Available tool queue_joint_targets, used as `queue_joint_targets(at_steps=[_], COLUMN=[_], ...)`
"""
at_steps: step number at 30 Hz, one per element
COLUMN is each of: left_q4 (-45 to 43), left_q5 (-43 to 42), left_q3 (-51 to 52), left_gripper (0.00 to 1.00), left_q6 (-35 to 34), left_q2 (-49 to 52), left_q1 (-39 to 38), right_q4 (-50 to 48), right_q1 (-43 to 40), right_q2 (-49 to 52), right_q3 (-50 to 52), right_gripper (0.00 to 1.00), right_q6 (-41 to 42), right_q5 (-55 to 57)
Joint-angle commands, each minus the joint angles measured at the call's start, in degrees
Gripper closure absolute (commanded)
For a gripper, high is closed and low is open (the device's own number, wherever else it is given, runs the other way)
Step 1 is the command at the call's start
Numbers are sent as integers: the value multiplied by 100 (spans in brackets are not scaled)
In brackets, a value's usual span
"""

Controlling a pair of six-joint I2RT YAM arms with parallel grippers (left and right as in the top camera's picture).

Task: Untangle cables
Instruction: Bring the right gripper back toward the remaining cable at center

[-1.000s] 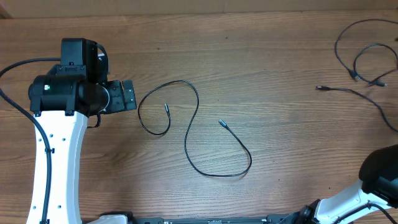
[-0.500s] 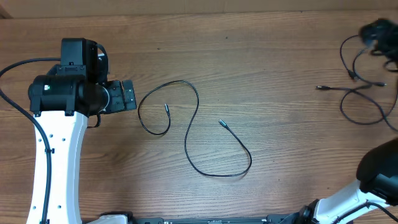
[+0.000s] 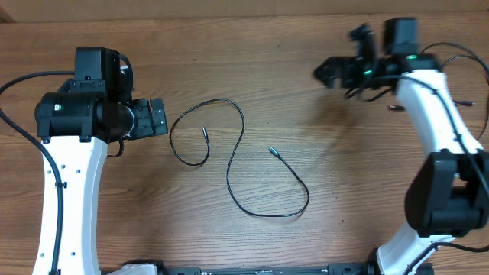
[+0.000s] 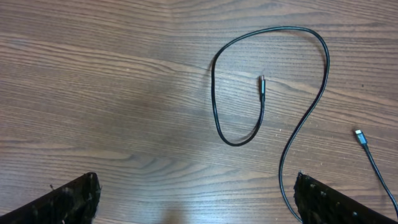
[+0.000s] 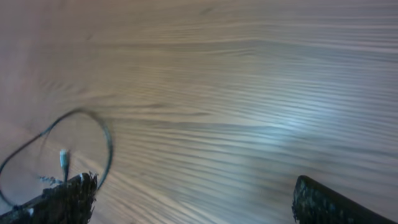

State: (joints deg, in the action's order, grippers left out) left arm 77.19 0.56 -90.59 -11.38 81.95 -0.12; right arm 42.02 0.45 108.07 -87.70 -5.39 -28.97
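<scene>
Two claws were spread wide: your left gripper (image 4: 196,205) and right gripper (image 5: 200,205) pinched nothing. One cable (image 3: 243,128) lay in a loose S on the table (image 3: 359,176), at 3 o'clock from your left gripper. A loop of the same cable, blurred, sat at 9 o'clock beside your right gripper.

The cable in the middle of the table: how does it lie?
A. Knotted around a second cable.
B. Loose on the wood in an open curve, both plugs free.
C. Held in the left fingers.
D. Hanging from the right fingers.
B: the cable lies flat on the table in an S-like curve, alone, and both the left fingers and the right fingers are apart from it.
</scene>
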Motion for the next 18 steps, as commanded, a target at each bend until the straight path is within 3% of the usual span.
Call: queue_joint_targets(at_steps=[1,8,18], left_q4=[-4,-4,-4], left_q5=[-59,-59,-59], left_q3=[-111,-111,-111], left_gripper=[1,0,0], left_q6=[109,109,109], left_q2=[-96,-96,-96], left_q1=[20,20,20], right_q4=[-424,-1537,-2059], right_q1=[636,1836,2433], right_q2=[-28,581,1248], right_q3=[380,695,695], right_gripper=[0,0,0], right_q6=[-70,667,833], right_q5=[-72,-72,-203])
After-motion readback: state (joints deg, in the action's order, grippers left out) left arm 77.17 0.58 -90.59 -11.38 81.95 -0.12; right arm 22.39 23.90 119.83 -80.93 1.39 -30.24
